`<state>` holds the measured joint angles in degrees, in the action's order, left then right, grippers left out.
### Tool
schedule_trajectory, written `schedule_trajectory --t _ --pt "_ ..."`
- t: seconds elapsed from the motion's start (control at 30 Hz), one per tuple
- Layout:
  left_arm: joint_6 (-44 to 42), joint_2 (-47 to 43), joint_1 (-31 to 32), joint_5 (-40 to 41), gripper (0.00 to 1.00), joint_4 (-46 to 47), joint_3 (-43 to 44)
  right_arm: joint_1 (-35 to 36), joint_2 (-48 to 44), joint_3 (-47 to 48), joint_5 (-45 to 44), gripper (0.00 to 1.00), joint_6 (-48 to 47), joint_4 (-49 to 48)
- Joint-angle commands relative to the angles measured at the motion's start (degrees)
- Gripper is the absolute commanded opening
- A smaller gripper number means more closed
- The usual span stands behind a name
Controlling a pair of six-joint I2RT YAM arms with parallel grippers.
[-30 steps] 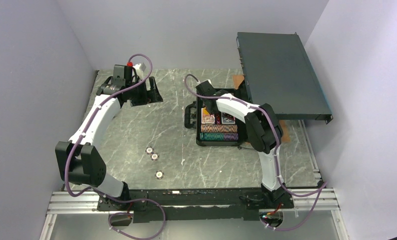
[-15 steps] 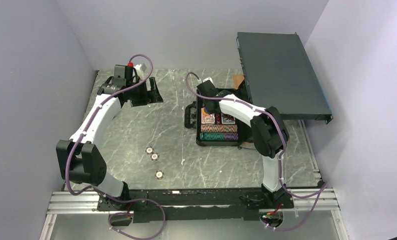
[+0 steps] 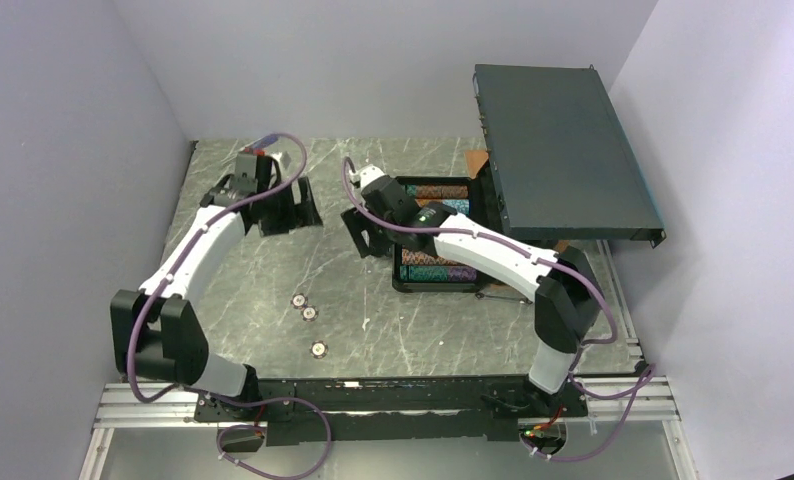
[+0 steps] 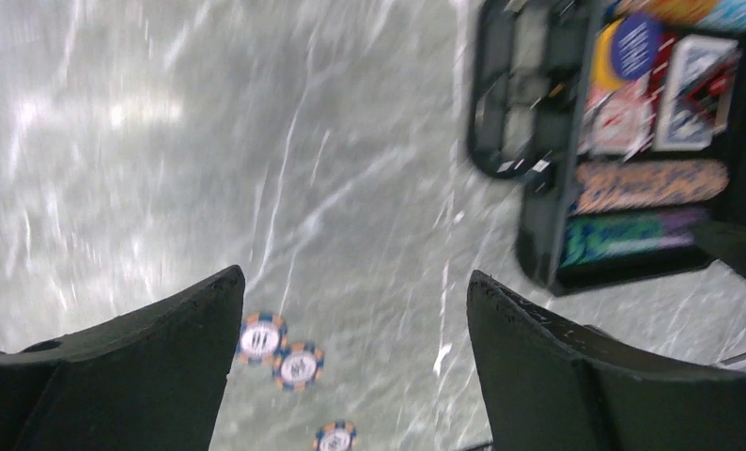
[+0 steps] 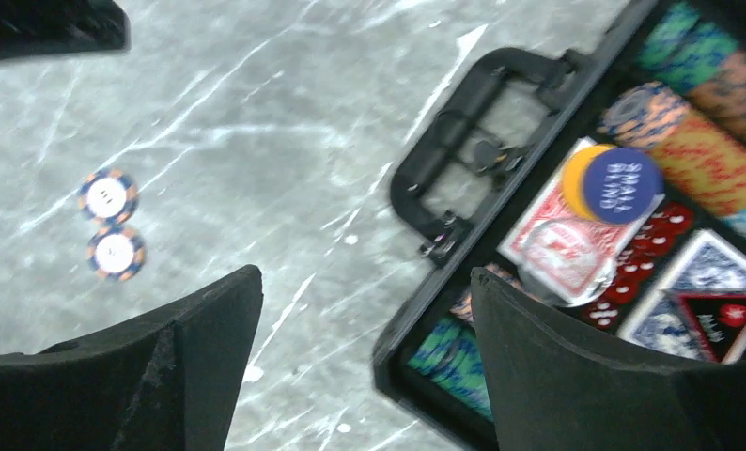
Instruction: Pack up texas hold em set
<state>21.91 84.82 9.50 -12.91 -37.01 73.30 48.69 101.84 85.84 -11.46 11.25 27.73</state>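
The texas hold em set's dark case lies open right of centre, handle to the left. Inside are striped chip rows, a red deck, a blue deck, red dice and a blue round button on a yellow one. Three loose chips lie on the table, two of them in the right wrist view. My right gripper hangs open and empty above the case's handle side. My left gripper is open and empty at the back left, above bare table.
A large flat dark rack box leans at the back right, overhanging the case's far side. Grey walls close in the marble table on three sides. The blurred left wrist view shows the three chips below its fingers.
My right gripper has pulled left from over the case's tray to its handle side and its jaws have opened wide. The left gripper has shifted slightly toward the front and down.
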Motion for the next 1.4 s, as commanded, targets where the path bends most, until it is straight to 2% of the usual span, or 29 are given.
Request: schedule_trajectory --t 0.0,0.1,0.23,0.37,0.47,0.63,0.77,1.1,1.37 --pt "3.74 -8.21 0.42 5.73 0.89 -3.26 -10.15 0.12 -5.21 -6.15 6.66 0.84 3.21 -4.98" --pt "6.91 -11.76 1.73 7.94 0.89 -6.41 -15.4 0.05 -7.87 -8.92 7.24 0.84 2.47 -6.32" --pt "14.31 -14.65 4.55 10.52 0.89 -4.13 -22.93 0.08 -10.25 -11.66 8.54 0.85 1.68 -8.98" --pt "21.06 -8.17 4.43 12.56 0.85 -6.5 -22.77 0.1 -11.16 -12.37 8.57 0.85 2.06 -8.95" --pt "23.75 -3.38 4.45 11.16 0.82 -5.9 -22.36 0.1 -12.79 -14.85 8.2 0.85 2.12 -10.02" --pt "27.41 0.2 4.55 12.73 0.76 -4.97 -23.03 0.01 -14.07 -16.32 6.33 0.85 1.96 -9.77" --pt "28.69 1.23 4.55 15.55 0.7 -4.46 -24.38 -0.08 -14.53 -16.8 6.19 0.85 2.15 -10.02" --pt "27.93 4.9 5.74 17.72 0.68 -5.17 -23.58 -0.05 -12.73 -15.59 6.93 0.84 2.15 -10.16" --pt "28.3 6.91 6.41 18.7 0.6 -4.92 -23.94 -0.07 -12.94 -16.14 7.03 0.84 2.31 -10.59"
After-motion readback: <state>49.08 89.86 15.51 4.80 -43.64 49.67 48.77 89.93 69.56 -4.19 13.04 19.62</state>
